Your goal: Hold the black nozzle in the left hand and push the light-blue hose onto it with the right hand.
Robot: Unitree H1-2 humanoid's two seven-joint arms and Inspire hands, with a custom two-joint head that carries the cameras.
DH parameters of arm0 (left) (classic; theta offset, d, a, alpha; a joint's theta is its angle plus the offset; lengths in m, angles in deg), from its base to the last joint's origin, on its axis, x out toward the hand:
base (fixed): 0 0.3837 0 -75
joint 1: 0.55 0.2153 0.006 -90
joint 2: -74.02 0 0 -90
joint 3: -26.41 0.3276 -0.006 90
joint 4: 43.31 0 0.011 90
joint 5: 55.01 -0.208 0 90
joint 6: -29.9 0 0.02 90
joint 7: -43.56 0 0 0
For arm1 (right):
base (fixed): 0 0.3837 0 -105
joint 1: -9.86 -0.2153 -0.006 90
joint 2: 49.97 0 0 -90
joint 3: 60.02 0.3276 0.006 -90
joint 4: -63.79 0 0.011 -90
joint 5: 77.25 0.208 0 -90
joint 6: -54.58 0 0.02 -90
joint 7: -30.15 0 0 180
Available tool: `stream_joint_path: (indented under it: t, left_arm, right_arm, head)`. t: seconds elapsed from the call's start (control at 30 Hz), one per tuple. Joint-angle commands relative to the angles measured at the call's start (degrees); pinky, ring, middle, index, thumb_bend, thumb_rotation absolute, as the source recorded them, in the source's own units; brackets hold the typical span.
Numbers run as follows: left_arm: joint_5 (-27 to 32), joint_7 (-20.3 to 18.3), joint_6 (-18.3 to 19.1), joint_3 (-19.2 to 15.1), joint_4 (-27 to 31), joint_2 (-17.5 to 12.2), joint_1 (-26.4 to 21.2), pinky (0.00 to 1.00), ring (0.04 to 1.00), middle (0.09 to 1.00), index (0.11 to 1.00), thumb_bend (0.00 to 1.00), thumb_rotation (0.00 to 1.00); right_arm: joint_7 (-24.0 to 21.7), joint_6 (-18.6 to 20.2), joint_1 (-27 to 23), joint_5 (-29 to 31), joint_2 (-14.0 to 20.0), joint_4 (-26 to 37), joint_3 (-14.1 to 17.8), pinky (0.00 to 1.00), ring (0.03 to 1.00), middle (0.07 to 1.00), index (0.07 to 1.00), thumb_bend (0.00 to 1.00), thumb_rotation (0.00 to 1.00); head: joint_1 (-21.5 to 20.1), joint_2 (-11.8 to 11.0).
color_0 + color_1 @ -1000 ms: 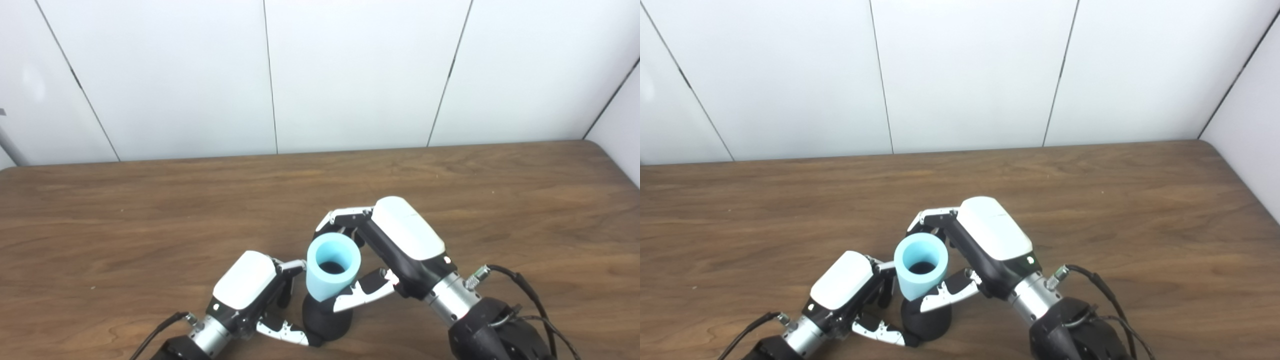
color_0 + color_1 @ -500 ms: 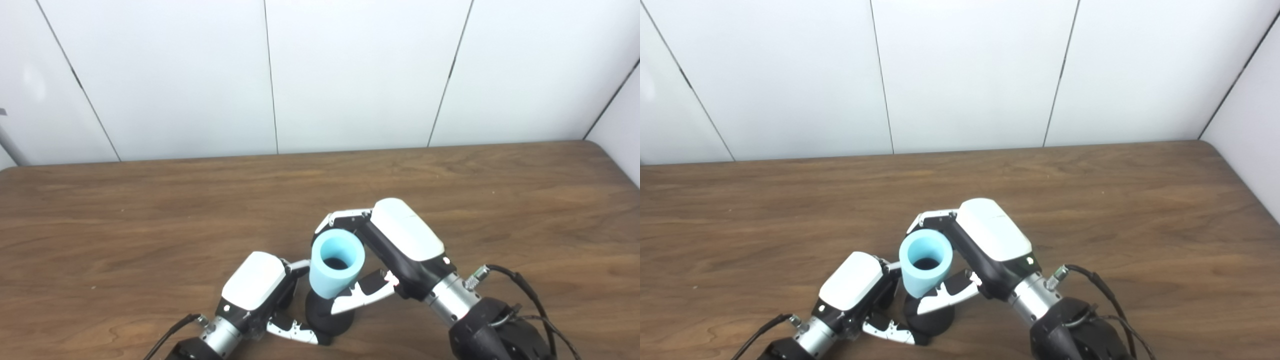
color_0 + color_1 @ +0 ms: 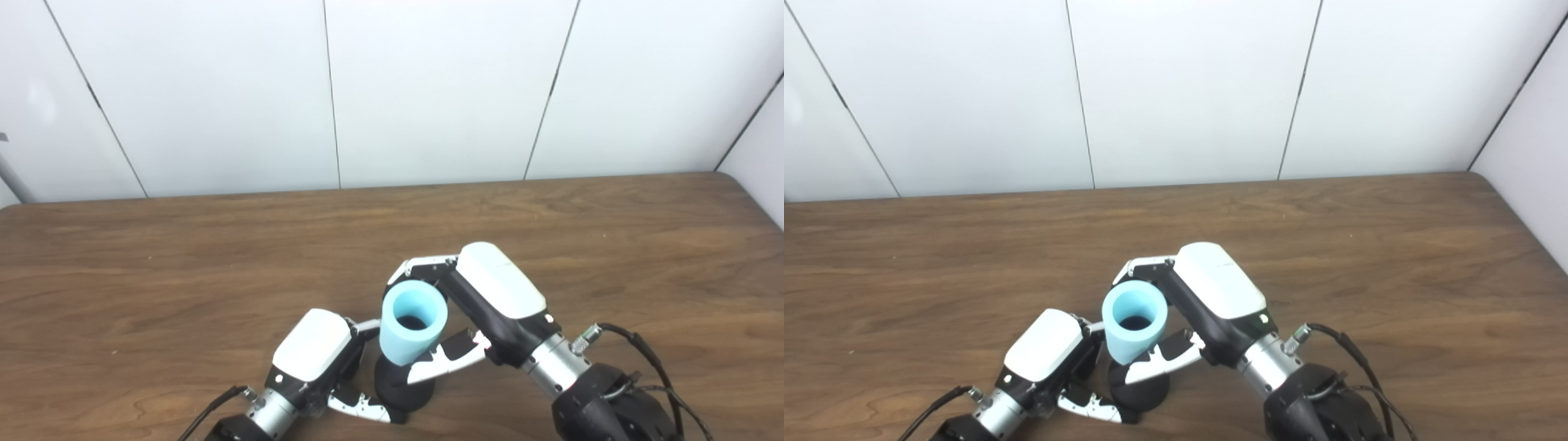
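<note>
A: In your left eye view, how far along are you?
B: Your left hand (image 3: 312,358) has its fingers wrapped on the black nozzle (image 3: 404,392) near the table's (image 3: 184,257) front edge, and your right hand (image 3: 484,306) clasps the light-blue hose (image 3: 409,327), already seated on the nozzle; I'd judge only the final push remains.

A: And the right eye view?
B: The hose's long axis stands nearly upright, open mouth tipped toward you, lower end on the nozzle.

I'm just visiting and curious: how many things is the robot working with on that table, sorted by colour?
Light-blue: 1, the hose, held by the right hand.
Black: 1, the nozzle, under the hose, with the left hand at it.
Total: 2.
</note>
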Motion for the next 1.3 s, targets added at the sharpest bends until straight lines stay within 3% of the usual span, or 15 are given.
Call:
stream_joint_path:
  t: [0.0,0.1,0.2,0.4,0.67,0.77,0.9,0.97,1.07,1.27]
  left_arm:
    - [0.27,-1.31,-0.1,0.71,-0.87,-0.43,1.6,0.59,0.619,0.655,0.652,1.0,0.46]
    - [0.46,-1.43,-0.14,0.7,-0.91,-0.49,1.59,0.59,0.62,0.657,0.653,1.0,0.46]
    - [0.77,-1.35,-0.32,0.67,-1.12,-0.48,1.54,0.6,0.622,0.658,0.657,1.0,0.46]
    - [0.92,-1.32,-0.41,0.73,-1.2,-0.54,1.47,0.6,0.625,0.658,0.659,1.0,0.45]
    - [0.66,-0.98,-0.41,0.83,-1.36,-0.45,1.38,0.6,0.623,0.658,0.657,1.0,0.46]
    - [0.52,-1.12,-0.25,0.89,-1.32,-0.42,1.32,0.6,0.624,0.659,0.657,1.0,0.45]
    - [0.29,-1.0,-0.26,0.99,-1.3,-0.45,1.26,0.6,0.623,0.659,0.656,1.0,0.46]
    - [0.35,-1.0,-0.25,0.95,-1.24,-0.48,1.3,0.6,0.623,0.658,0.656,1.0,0.46]
    - [0.42,-0.96,-0.26,0.9,-1.22,-0.52,1.33,0.6,0.624,0.659,0.655,1.0,0.45]
    - [0.3,-0.89,-0.35,0.98,-1.51,-0.52,1.16,0.6,0.625,0.659,0.659,1.0,0.47]
  right_arm:
    - [0.11,0.6,-0.9,1.59,0.14,2.65,0.65,0.51,0.683,0.763,0.771,1.0,0.48]
    - [-0.07,1.33,-0.75,3.13,0.07,3.09,0.99,0.69,0.872,0.935,0.925,1.0,0.53]
    - [1.99,0.63,-0.12,6.75,-0.04,2.85,1.72,0.77,0.948,0.994,0.992,1.0,0.54]
    - [5.45,-1.02,0.59,13.02,0.32,2.23,2.54,0.87,0.999,1.0,1.0,1.0,0.56]
    - [8.18,-1.7,0.86,17.66,1.54,1.31,3.5,0.91,1.0,1.0,1.0,1.0,0.58]
    - [11.88,-5.78,1.77,19.01,2.34,0.0,4.55,0.98,1.0,1.0,1.0,1.0,0.62]
    - [16.99,-13.46,3.81,15.73,4.1,-1.46,5.21,0.94,1.0,1.0,1.0,1.0,0.81]
    - [18.85,-16.63,4.95,13.61,5.23,-1.43,5.45,0.94,1.0,1.0,1.0,1.0,0.84]
    - [20.27,-19.46,6.72,12.32,6.66,-0.71,6.12,0.99,1.0,1.0,1.0,1.0,0.86]
    - [20.08,-22.15,8.85,11.21,8.28,1.19,6.92,1.0,1.0,1.0,0.995,0.99,0.88]
  head:
    - [-0.09,0.05]
    - [-0.09,0.05]
    - [-0.14,-0.02]
    - [-0.1,-0.08]
    - [-0.01,-0.04]
    - [0.1,-0.04]
    - [0.11,0.01]
    - [-0.04,0.06]
    - [-0.08,0.06]
    - [-0.02,0.05]
